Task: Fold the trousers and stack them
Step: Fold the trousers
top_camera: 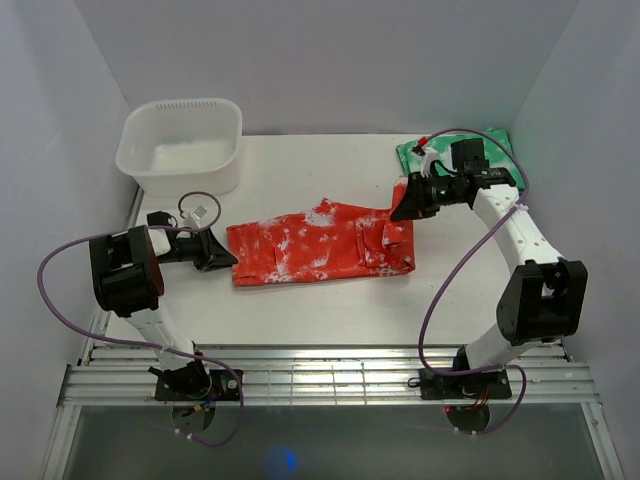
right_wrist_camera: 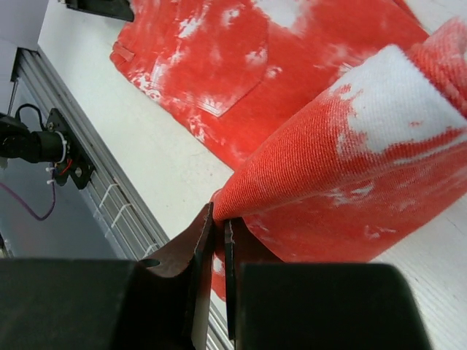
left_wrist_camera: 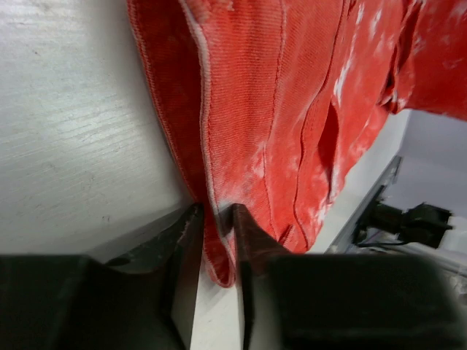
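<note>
Gripping the trousers [top_camera: 320, 250] lying half-folded on the table [top_camera: 300, 320], the left gripper [left_wrist_camera: 217, 219] pinches their left edge between narrowed jaws and the right gripper [right_wrist_camera: 219, 222] is clamped tight on a raised fold; folding looks underway, next needing the right end carried across to the left.

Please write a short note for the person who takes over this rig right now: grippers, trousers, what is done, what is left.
Left gripper: closing on the left edge of the trousers, low at the table.
Right gripper: shut on their right end, raised into a fold.
The trousers lie across the table's middle; a green cloth is at the far right.
Done: right end gripped, left end nearly so.
Left: fold, then stack.
</note>
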`<action>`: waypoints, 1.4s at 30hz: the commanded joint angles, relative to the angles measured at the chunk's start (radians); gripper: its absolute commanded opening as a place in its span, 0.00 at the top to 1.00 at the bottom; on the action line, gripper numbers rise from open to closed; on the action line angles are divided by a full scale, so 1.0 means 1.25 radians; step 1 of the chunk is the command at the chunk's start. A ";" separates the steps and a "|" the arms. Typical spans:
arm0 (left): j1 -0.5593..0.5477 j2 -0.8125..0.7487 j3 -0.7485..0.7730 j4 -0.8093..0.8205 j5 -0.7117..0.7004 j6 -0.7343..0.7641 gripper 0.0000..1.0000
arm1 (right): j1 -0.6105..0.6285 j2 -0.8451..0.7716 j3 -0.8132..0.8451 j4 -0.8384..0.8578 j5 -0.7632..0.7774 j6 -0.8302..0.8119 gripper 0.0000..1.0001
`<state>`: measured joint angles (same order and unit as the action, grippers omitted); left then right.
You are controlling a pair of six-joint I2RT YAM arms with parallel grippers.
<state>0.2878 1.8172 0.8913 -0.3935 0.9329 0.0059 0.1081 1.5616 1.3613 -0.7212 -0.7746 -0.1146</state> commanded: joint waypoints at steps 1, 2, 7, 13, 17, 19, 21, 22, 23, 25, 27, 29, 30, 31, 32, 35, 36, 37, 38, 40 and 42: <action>-0.008 0.020 -0.005 0.041 0.048 -0.024 0.72 | 0.056 0.016 0.064 0.070 -0.052 0.044 0.92; -0.009 0.027 -0.005 0.040 0.056 -0.024 0.81 | 0.070 0.023 0.072 0.076 -0.058 0.047 0.92; -0.011 0.034 -0.018 0.046 0.053 -0.022 1.00 | 0.178 0.092 0.120 0.170 -0.033 0.125 0.92; -0.014 0.010 -0.060 0.064 0.034 -0.027 1.00 | 0.291 0.178 0.154 0.313 0.013 0.295 0.92; -0.025 0.007 -0.065 0.072 0.033 -0.037 1.00 | 0.350 0.250 0.182 0.369 0.033 0.346 0.92; -0.035 0.004 -0.071 0.079 0.035 -0.046 1.00 | 0.365 0.270 0.193 0.387 0.023 0.375 0.92; -0.046 0.004 -0.075 0.083 0.034 -0.056 1.00 | 0.390 0.297 0.207 0.403 0.020 0.389 0.92; -0.049 0.005 -0.079 0.091 0.035 -0.060 1.00 | 0.396 0.304 0.212 0.405 0.018 0.390 0.92; -0.053 0.007 -0.079 0.095 0.035 -0.062 1.00 | 0.413 0.318 0.217 0.406 0.020 0.390 0.92; -0.061 0.011 -0.077 0.100 0.034 -0.071 1.00 | 0.428 0.329 0.226 0.410 0.021 0.384 0.92; -0.066 0.014 -0.070 0.105 0.037 -0.077 1.00 | 0.450 0.346 0.233 0.410 0.024 0.380 0.92; -0.068 0.015 -0.066 0.113 0.035 -0.086 1.00 | 0.469 0.363 0.242 0.410 0.027 0.380 0.92; -0.073 0.014 -0.065 0.117 0.035 -0.088 1.00 | 0.475 0.369 0.245 0.414 0.026 0.383 0.92; -0.074 0.015 -0.066 0.123 0.034 -0.091 1.00 | 0.482 0.375 0.246 0.426 0.027 0.389 0.92; -0.076 0.018 -0.066 0.125 0.033 -0.093 1.00 | 0.493 0.384 0.246 0.436 0.026 0.404 0.92; -0.079 0.020 -0.070 0.129 0.029 -0.097 1.00 | 0.517 0.404 0.252 0.473 0.022 0.440 0.92; -0.083 0.020 -0.071 0.129 0.027 -0.097 1.00 | 0.523 0.409 0.256 0.479 0.023 0.445 0.92; -0.083 0.019 -0.071 0.129 0.024 -0.096 1.00 | 0.531 0.415 0.261 0.481 0.031 0.449 0.92; -0.084 0.020 -0.069 0.129 0.023 -0.097 1.00 | 0.543 0.426 0.271 0.487 0.034 0.457 0.92; -0.085 0.018 -0.066 0.130 0.019 -0.097 1.00 | 0.553 0.439 0.282 0.489 0.043 0.467 0.92; -0.087 0.016 -0.065 0.131 0.016 -0.097 1.00 | 0.568 0.463 0.298 0.496 0.045 0.483 0.92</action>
<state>0.1993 1.8442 0.8177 -0.2497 1.0023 -0.1295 0.7887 2.1235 1.6646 -0.1822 -0.7074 0.4397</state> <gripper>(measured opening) 0.012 0.109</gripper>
